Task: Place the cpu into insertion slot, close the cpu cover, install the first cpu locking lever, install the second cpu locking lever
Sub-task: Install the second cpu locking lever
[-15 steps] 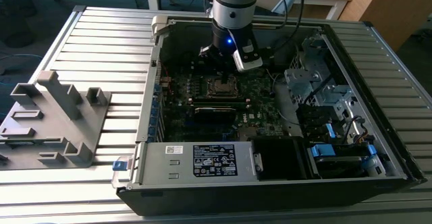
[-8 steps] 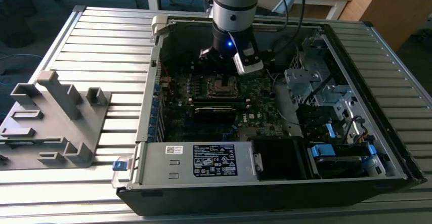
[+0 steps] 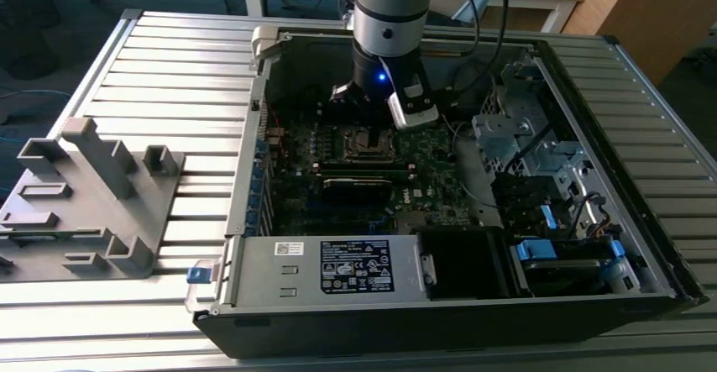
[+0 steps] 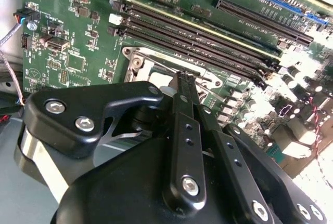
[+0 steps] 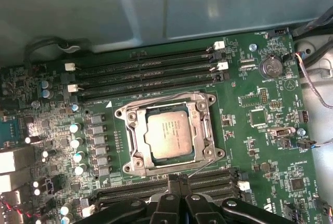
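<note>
Going from the exterior view's left to its right: a grey plastic fixture (image 3: 84,200) is seen on the slatted table (image 3: 168,70), well apart from the open computer case (image 3: 448,305). The green motherboard (image 3: 426,170) lies inside the case, with the arm (image 3: 390,19) reaching down over it.

In the first wrist view the cpu (image 5: 167,133) is seen already seated in the insertion slot (image 5: 136,142), silver face up. The cpu cover (image 5: 204,125) is laid down flat around it, framing the chip. A thin locking lever (image 5: 200,166) is seen running along the socket edge nearest the tool; whether it is latched cannot be told.

The gripper (image 5: 176,183) is held just beside that near edge of the socket, fingers pressed together with nothing pinched between them. In the second wrist view the gripper tip (image 4: 183,78) is seen right at the socket frame, with the memory slots (image 4: 208,42) lying beyond it. The socket lies straight ahead of the fingertips, lever axis crosswise to them.
</note>
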Controlling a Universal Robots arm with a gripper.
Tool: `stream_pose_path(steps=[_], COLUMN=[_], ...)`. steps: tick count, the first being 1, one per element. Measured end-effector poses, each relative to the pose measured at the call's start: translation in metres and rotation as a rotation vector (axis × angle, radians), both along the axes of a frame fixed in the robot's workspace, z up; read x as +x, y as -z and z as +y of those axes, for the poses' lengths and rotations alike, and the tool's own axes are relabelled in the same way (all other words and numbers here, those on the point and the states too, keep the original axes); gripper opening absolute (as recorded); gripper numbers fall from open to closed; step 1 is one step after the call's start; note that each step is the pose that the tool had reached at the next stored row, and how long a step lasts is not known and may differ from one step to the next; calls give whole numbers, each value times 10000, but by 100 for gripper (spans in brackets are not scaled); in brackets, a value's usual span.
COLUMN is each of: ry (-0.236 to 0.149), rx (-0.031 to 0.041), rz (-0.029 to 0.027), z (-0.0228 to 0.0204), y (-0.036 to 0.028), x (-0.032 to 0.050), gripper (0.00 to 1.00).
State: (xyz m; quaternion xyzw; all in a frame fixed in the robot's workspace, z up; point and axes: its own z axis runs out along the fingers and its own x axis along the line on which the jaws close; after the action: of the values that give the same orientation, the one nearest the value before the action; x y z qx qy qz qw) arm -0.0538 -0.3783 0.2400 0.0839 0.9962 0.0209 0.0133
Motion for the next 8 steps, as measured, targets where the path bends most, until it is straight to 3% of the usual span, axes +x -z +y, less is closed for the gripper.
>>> stream_pose_path(steps=[8], ry=[-23], rx=[0], rz=[-28], z=[-36], y=[0], x=[-13], gripper=[11])
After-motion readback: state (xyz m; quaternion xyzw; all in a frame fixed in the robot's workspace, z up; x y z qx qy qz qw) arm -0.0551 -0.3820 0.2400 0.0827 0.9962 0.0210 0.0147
